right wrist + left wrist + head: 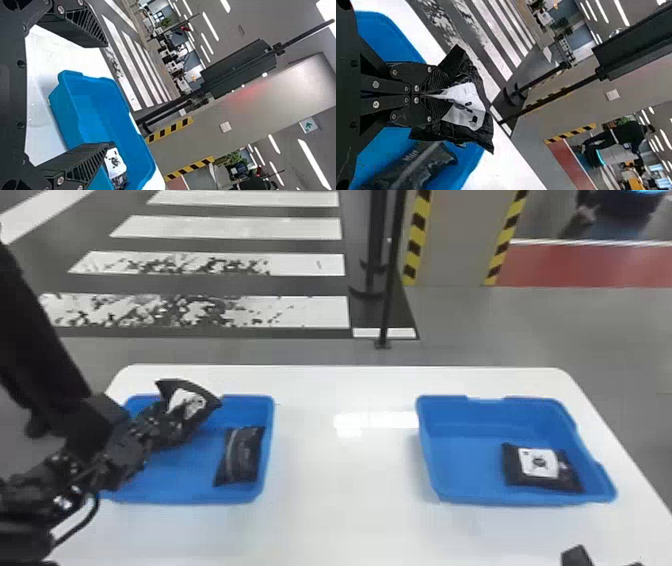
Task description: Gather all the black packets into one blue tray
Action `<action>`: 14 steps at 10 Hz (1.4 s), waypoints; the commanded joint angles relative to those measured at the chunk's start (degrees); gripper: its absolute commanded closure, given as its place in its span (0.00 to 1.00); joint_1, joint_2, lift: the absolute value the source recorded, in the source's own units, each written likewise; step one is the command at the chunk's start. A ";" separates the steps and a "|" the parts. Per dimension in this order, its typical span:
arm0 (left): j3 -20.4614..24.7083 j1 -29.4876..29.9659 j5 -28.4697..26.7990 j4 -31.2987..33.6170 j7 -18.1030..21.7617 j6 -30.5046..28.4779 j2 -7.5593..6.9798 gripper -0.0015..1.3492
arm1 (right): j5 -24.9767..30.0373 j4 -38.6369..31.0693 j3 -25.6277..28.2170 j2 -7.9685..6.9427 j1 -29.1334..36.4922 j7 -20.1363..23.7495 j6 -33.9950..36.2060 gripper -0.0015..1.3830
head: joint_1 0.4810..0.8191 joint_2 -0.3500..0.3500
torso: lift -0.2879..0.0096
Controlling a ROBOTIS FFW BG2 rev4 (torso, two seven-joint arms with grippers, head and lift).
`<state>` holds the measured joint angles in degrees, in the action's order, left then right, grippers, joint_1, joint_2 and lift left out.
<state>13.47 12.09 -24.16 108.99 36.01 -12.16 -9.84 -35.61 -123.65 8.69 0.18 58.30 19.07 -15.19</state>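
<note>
Right now, you have the left gripper (169,424) at the left of the head view, over the blue tray (267,450) on that side, its fingers closed on a black packet (192,405) with a white label. The held packet tilts up from the fingertips and overlaps the tray's far rim in your view. In the left wrist view, you can see the left gripper (438,95) pinching the packet at its label, with the black ends spreading out on both sides.

Below it, you have a second black packet (240,455) lying in the same tray, near its right wall. At the right of the frame, your other blue tray (465,490) holds a third packet (565,475), lying with its white label up, towards the tray's lower right corner.

Your right gripper (576,556) just pokes in at the lower right of the frame; the right wrist view shows you its fingers wide apart with nothing between them. Both trays sit on the white table (345,500).
</note>
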 commanded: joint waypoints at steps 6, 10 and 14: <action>12.93 12.93 7.94 8.22 1.00 3.73 3.33 0.15 | 3.28 -0.31 -0.01 -0.23 -2.34 0.00 4.78 0.09 | 0.63 0.76 | 0.60; 12.24 25.59 24.16 15.53 -0.41 9.35 5.79 0.15 | 9.79 -3.96 2.05 -0.23 -8.24 -0.09 14.06 0.09 | 0.63 0.75 | 0.60; 8.24 36.14 34.90 18.49 -1.11 12.59 7.29 0.15 | 21.90 -6.35 9.59 0.09 -16.96 2.46 32.34 0.10 | 0.63 0.59 | 0.60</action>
<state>22.47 46.92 8.94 127.17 34.99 0.16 -2.77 -15.58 -130.52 16.87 0.15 43.24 21.26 13.59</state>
